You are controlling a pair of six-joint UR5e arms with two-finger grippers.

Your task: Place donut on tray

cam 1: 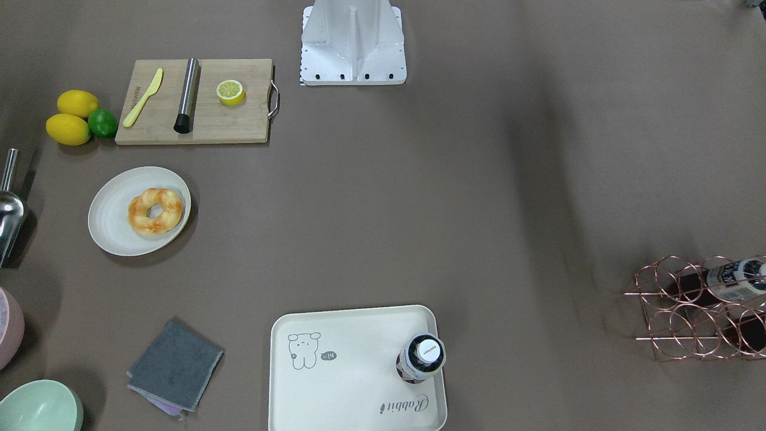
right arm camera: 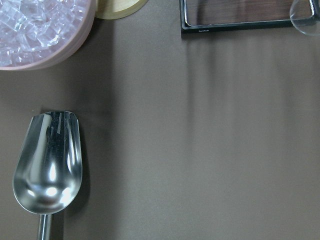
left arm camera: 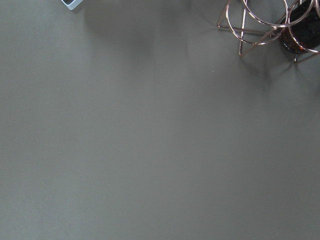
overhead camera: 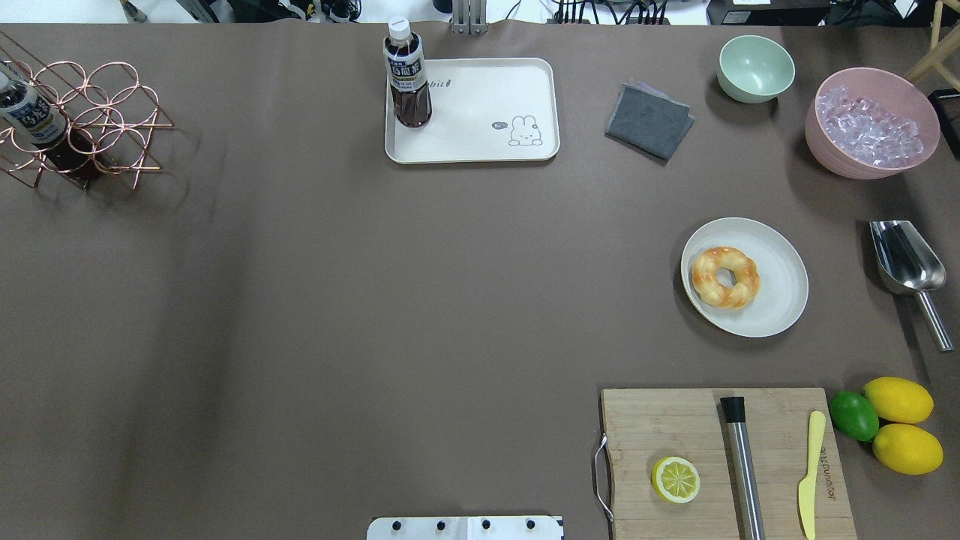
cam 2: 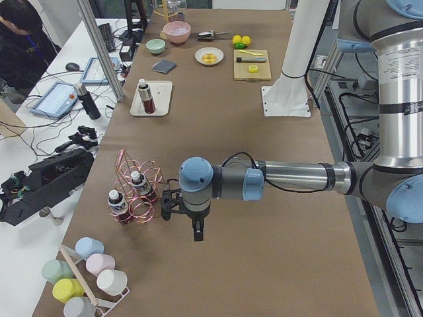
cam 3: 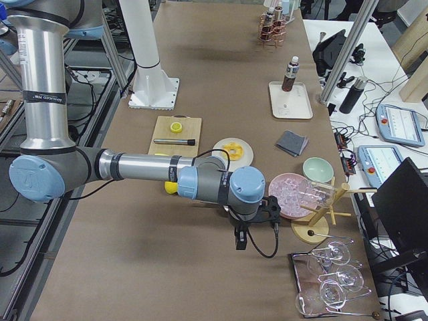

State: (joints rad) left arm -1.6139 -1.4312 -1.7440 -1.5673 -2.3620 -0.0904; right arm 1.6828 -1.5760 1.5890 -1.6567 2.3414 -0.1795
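Observation:
The donut (overhead camera: pixel 705 274), golden with orange-brown glaze, lies on a round off-white plate (overhead camera: pixel 784 289) at the table's right side; it also shows in the front view (cam 1: pixel 139 214). The cream tray (overhead camera: pixel 480 105) with the bear drawing sits at the far middle edge and carries an upright dark drink bottle (overhead camera: pixel 407 75) in one corner. Both grippers show only in the side views. The left gripper (cam 2: pixel 196 231) hangs over bare table near the copper rack. The right gripper (cam 3: pixel 241 239) hangs near the pink bowl. I cannot tell whether either is open or shut.
A wooden cutting board (overhead camera: pixel 675 424) holds a halved lemon (overhead camera: pixel 675 480), a steel rod and a yellow knife. Lemons and a lime lie beside it. A grey cloth (overhead camera: pixel 649 120), green bowl (overhead camera: pixel 755 69), pink ice bowl (overhead camera: pixel 870 124), steel scoop (overhead camera: pixel 904 259) and copper rack (overhead camera: pixel 75 120) stand around.

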